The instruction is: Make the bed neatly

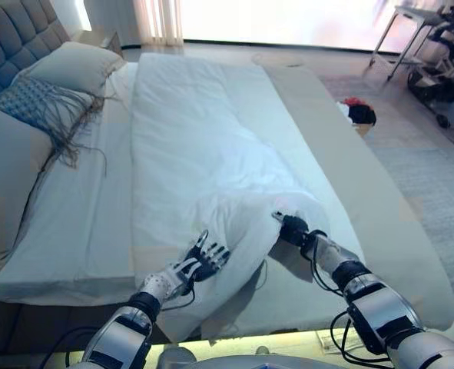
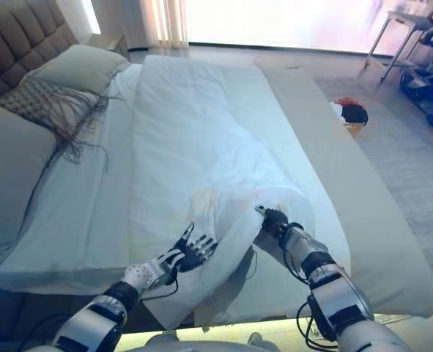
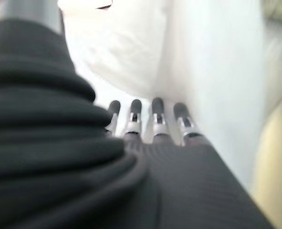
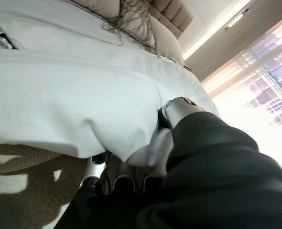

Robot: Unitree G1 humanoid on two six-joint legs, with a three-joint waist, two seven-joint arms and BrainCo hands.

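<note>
While the white duvet [image 1: 211, 154] is lying folded in a long strip down the middle of the bed [image 1: 388, 223], the right hand [image 1: 292, 228] is pinching its bunched near edge and the left hand [image 1: 203, 260] is moving flat-fingered beside it. Spreading seems under way; next it needs pulling sideways.

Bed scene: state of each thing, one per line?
White quilted duvet: folded into a long strip down the bed, near end bunched.
Left hand: open, fingers straight against the duvet's near edge.
Right hand: shut on a duvet fold.
Fringed grey patterned throw: draped over the pillows, fringe loose.
Beige pillow: flat by the headboard.
Beige bed sheet: spread, uncovered on the right.
</note>
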